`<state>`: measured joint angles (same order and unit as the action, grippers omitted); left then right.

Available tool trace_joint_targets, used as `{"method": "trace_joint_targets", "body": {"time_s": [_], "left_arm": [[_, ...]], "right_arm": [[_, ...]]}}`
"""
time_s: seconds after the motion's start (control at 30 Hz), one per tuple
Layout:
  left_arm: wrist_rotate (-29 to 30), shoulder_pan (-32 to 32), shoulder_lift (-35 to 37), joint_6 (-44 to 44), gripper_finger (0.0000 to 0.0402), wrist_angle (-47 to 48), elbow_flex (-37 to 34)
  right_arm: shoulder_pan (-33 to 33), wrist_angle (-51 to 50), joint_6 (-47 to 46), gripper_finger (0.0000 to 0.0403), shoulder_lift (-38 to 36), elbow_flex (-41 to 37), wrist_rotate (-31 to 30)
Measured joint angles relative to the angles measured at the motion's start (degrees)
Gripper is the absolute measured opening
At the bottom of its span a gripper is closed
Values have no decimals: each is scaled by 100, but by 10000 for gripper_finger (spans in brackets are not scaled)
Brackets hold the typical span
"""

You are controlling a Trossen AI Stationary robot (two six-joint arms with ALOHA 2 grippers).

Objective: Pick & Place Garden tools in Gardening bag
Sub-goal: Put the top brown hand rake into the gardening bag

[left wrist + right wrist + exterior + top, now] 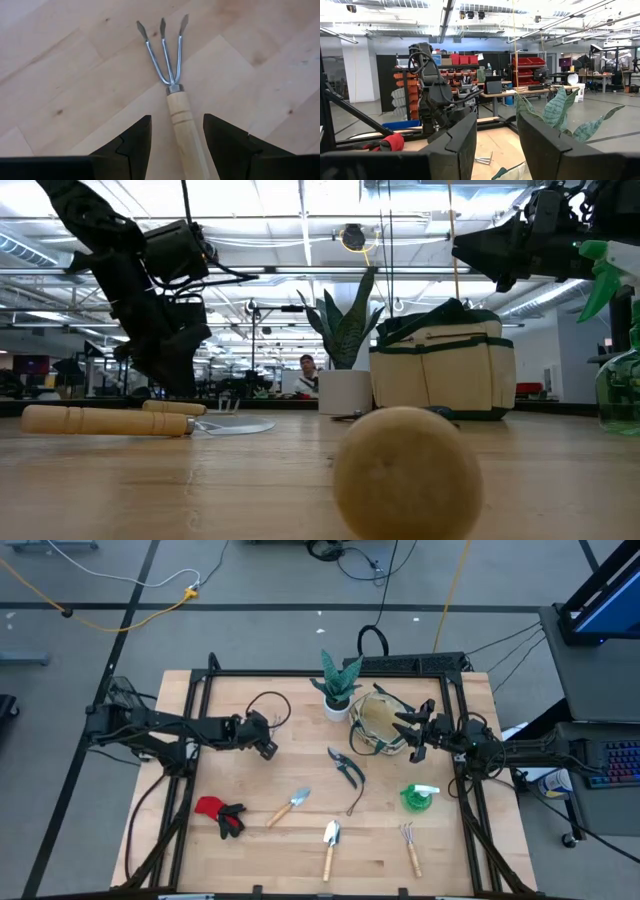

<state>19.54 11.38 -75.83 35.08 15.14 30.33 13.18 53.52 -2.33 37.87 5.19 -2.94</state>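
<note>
Gardening bag (375, 720) sits at the back right of the table, just beside the potted plant (338, 688), and most of the garden tools lie well apart from it on the bare wood: the pruning shears (346, 769) nearest, the spray bottle (420, 798) towards the right edge, two trowels (290, 806) (330, 843) and a pronged rake (410, 848) along the front, and the gloves (222, 815) at front left. None of these is in the bag yet, so by my reckoning the job is at an early stage; what the bag already contains cannot be seen. The step in hand looks like a pick by the left arm. Its wrist view looks down on a three-pronged fork (172, 100) lying flat, the wooden handle running straight in between the fingers. The high view shows this fork's tines just past the left gripper. The left gripper (176, 119) stands wide apart with a gap on either side of the handle, gripping nothing. The next move calls for coming down squarely over the handle, closing on it, then lifting and carrying it across to the bag. The right gripper (410, 735) hangs over the bag's rim, fingers parted and empty.
</note>
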Motion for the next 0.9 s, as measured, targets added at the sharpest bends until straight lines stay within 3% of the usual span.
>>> {"method": "trace_joint_targets", "body": {"time_s": [0.37,0.9], "left_arm": [[-60,-4,-2,47,186,-3,0],[21,-13,-772,194,186,-370,4]], "right_arm": [[1,0,0,130,0,2,0],[-1,-19,0,130,11,7,0]]}}
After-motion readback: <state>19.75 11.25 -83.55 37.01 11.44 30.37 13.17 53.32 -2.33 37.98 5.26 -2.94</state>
